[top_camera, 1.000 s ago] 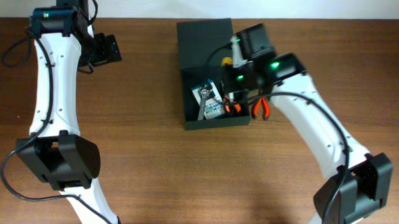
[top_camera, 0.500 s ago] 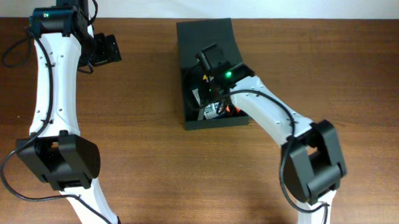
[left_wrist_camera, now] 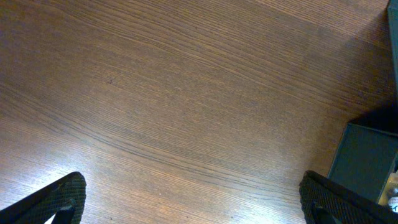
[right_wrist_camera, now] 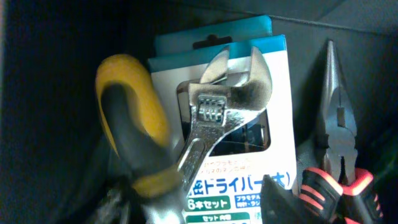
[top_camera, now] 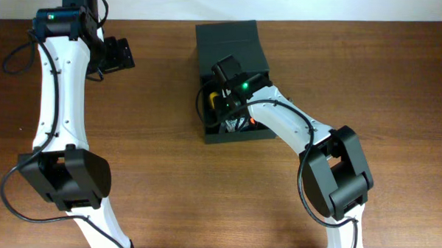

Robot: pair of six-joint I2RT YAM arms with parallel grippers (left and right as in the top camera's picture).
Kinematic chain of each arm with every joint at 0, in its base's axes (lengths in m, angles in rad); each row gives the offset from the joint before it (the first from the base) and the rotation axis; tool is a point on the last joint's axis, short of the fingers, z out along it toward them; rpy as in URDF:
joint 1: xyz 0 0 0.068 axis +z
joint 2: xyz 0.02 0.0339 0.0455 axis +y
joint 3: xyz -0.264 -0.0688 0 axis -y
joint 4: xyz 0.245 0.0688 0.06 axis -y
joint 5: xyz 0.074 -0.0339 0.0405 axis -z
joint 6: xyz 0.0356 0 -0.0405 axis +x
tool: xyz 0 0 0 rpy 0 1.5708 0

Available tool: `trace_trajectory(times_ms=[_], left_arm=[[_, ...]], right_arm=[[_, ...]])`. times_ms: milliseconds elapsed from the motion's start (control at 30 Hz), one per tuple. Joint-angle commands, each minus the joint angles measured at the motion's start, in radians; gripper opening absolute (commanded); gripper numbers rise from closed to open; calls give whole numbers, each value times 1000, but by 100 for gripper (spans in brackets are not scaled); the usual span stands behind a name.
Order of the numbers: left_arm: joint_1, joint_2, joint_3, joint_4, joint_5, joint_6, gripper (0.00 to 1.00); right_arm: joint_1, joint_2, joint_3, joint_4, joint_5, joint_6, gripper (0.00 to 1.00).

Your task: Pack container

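From overhead, the container (top_camera: 239, 136) lies mid-table. With its flap lid (top_camera: 227, 39) laid open toward the far edge, its long axis runs away from me. My right arm is the nearer by far. It bends in from the near right, and my right gripper (top_camera: 225, 87) is sunk inside the box beside a yellow handle (top_camera: 207, 101). My left gripper (top_camera: 120, 53) hangs well apart, out to the left over bare table (top_camera: 131, 158).

Through my left wrist camera, the left fingertips (left_wrist_camera: 56, 199) stand wide apart with only wood grain between them. A corner of the container (left_wrist_camera: 365, 155) shows at the right edge.

My right wrist camera looks straight into the box. An adjustable wrench (right_wrist_camera: 227, 99) lies slantwise across a blue-and-white card pack (right_wrist_camera: 273, 74). The yellow-handled tool (right_wrist_camera: 134, 118) is to its left, and needle-nose pliers (right_wrist_camera: 339, 140) with red-and-black grips to its right. Two dark, blurred tips of mine show at the bottom edge, apart, so my right jaws stand partly open.
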Motion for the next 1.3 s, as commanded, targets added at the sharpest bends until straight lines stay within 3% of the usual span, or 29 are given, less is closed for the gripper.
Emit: trace_trajectory(times_ms=[0,233,567,700,833,867,1267], left_arm=[[2,0,16,2,-14,12,99],[2,0,16,2,-14,12,99],[2,0,16,2,-14,12,99],[2,0,16,2,-14,12,99],[2,0,16,2,-14,12,99],[2,0,16,2,-15,12,99],[2,0,16,2,-15,12,99]], right_arm=[[0,-34,69,-21,-1,-82,62],[-64,-136,248,-133,150,-104,64],[-335,-136,309,-274,125,-60,65],[-430,-107,262,-317,19,-51,66],[-482,-76,155,-352,-99,-51,47],[-482,-75,124,-353,-116,-51,46],[-416,-73,-150,-131,-126,-51,47]])
